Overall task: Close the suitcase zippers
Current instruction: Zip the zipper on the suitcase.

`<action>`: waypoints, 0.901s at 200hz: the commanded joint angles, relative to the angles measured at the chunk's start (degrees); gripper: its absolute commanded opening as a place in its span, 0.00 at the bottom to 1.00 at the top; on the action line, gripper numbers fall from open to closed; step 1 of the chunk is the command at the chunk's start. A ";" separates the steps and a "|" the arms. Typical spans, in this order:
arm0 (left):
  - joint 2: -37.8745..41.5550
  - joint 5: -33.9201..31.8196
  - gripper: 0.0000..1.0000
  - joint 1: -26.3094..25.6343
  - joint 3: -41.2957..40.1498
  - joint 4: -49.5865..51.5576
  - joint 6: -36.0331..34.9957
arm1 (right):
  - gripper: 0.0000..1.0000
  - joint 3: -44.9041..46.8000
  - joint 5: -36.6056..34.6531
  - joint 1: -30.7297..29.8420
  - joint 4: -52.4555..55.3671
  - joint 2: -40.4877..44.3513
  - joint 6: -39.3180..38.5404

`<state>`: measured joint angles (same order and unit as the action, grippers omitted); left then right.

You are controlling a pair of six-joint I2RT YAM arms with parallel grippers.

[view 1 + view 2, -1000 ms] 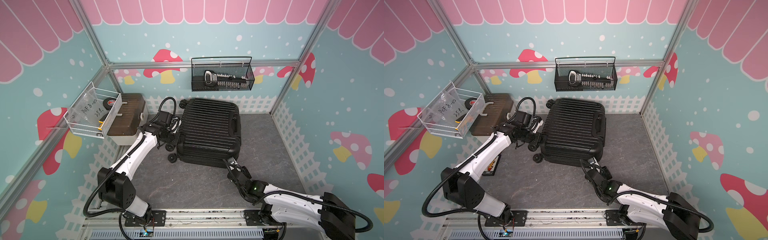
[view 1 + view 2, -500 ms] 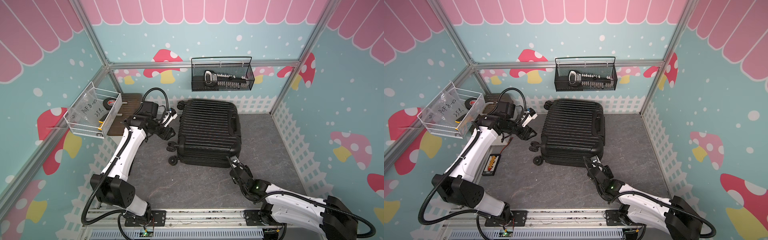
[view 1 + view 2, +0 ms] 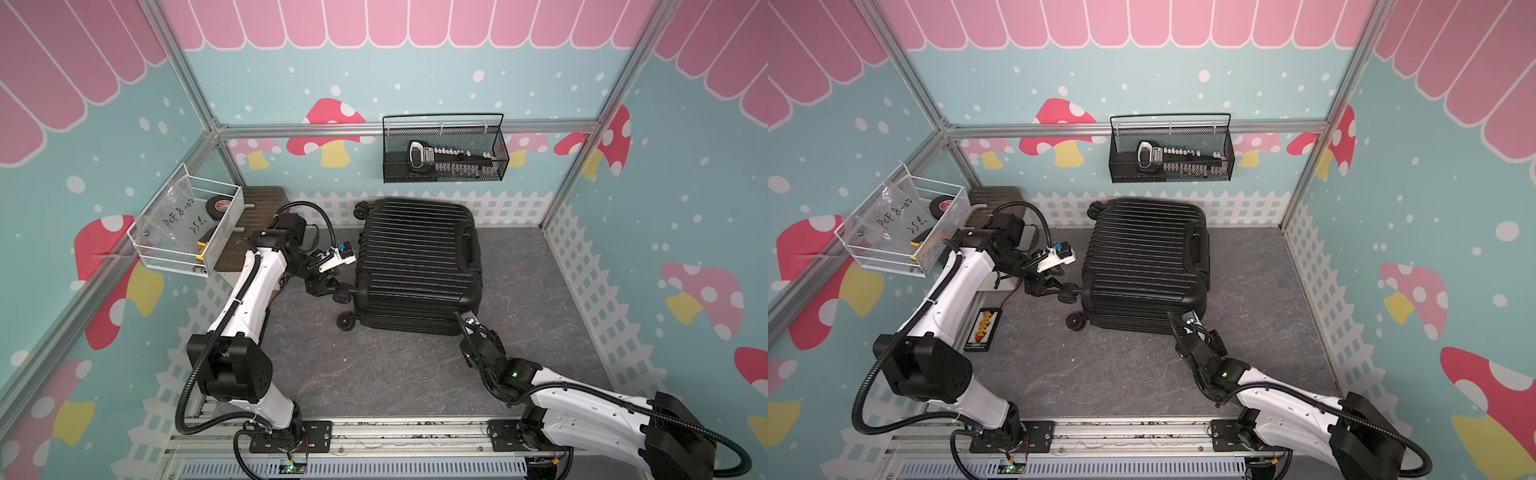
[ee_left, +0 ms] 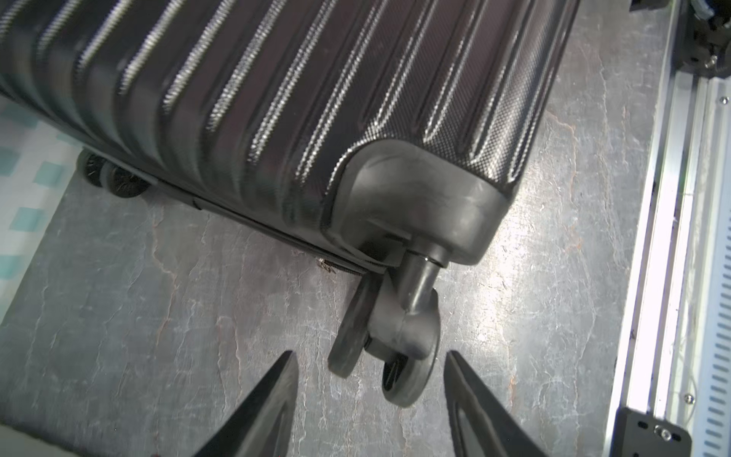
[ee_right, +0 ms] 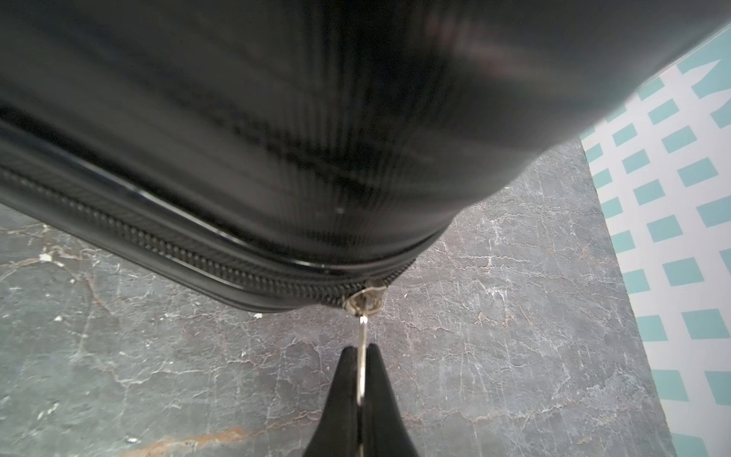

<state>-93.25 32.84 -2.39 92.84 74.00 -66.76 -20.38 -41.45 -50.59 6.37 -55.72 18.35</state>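
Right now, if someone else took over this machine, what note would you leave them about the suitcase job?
Left end effector: open, fingertips on either side of a wheel, gripping nothing.
Right end effector: shut on the zipper pull at the suitcase's near right corner.
Suitcase: lying flat on the table, shells together.
Done: zipper teeth meshed along the near edge up to the pull.
Left: probably drag the pull round the corner; the seam beyond it is hard to see.
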 commanded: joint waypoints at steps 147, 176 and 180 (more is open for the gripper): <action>-1.80 -13.42 0.71 -7.23 -7.26 -7.02 2.08 | 0.00 2.08 4.87 0.93 -11.13 4.43 -1.87; -0.36 -13.01 0.51 -8.11 -8.19 -7.02 6.41 | 0.00 3.87 9.66 0.93 -14.75 6.64 -4.90; -0.17 -13.08 0.48 -8.27 -8.24 -7.02 7.44 | 0.00 4.14 10.77 0.97 -15.43 6.87 -5.54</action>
<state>-95.29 20.43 -9.87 85.69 67.33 -64.34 -16.69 -35.90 -49.50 1.06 -51.33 16.23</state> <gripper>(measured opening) 0.542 0.049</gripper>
